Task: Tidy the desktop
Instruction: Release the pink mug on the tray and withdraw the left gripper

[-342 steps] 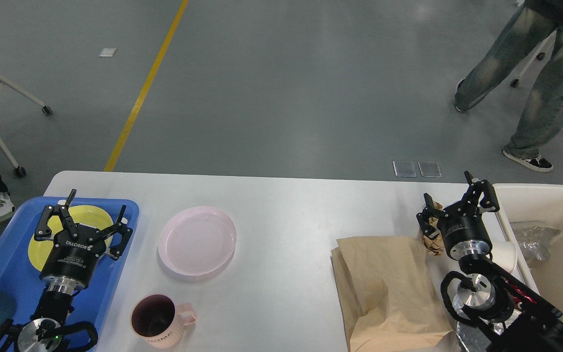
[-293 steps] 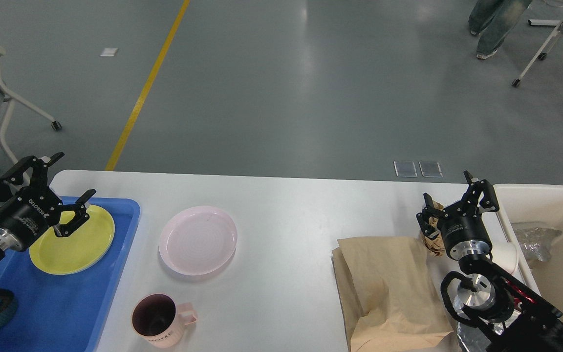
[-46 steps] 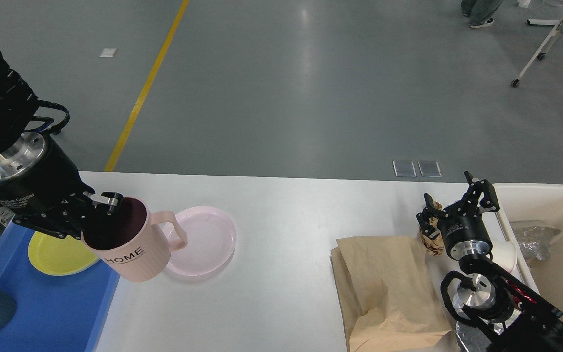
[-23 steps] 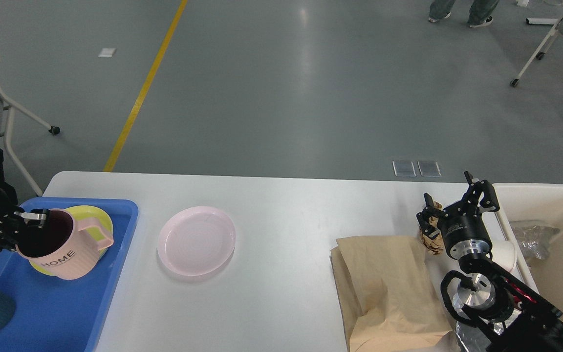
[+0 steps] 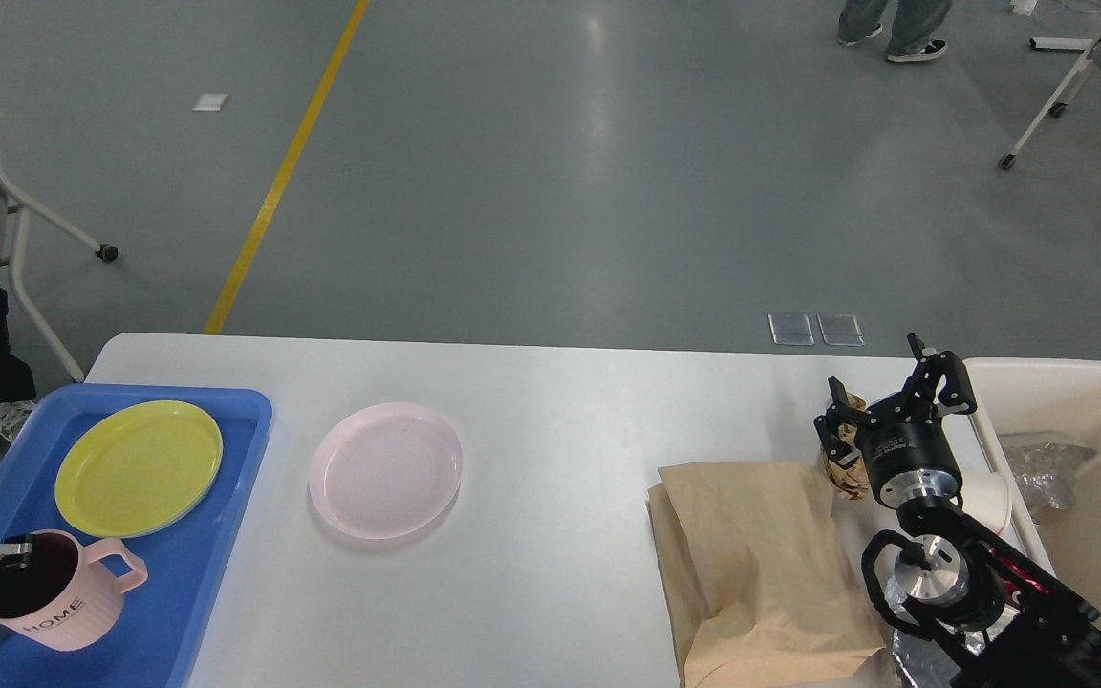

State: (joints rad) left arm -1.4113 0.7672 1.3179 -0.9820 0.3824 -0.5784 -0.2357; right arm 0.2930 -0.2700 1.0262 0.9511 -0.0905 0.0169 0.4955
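Almost down: pink mug (image 5: 53, 597) over the 7 o'clock corner of the blue tray (image 5: 226, 449), at the 9 o'clock end of the desk (image 5: 560, 411). Left fingers (image 5: 13, 552) pinching the mug's rim at its 9 o'clock side, one tip inside the mouth, handle pointing to 3 o'clock. Cannot tell whether the base touches the tray floor or hangs just above it.

Main risks, as a judgement:
- Letting go too soon, with the mug tilted on a rim pinch, probably means a drop and a tip toward the tray's near edge or onto the yellow plate (image 5: 138, 468) at 1 o'clock from it.
- Pulling back before spreading fully likely drags the mug along by the inner tip.
- Sitting so close to the view's edge hides most of the grasp, so a slip may go unnoticed.

Right fingers (image 5: 938, 375) spread wide, pinching nothing, poised over crumpled brown paper (image 5: 842, 473) near the 3 o'clock end, just beside the cream bin (image 5: 1067, 368). Closing badly there risks pushing the wad off the far edge.

Left to clear: pink plate (image 5: 385, 468) at mid-desk, paper bag (image 5: 761, 564) toward 4 o'clock.
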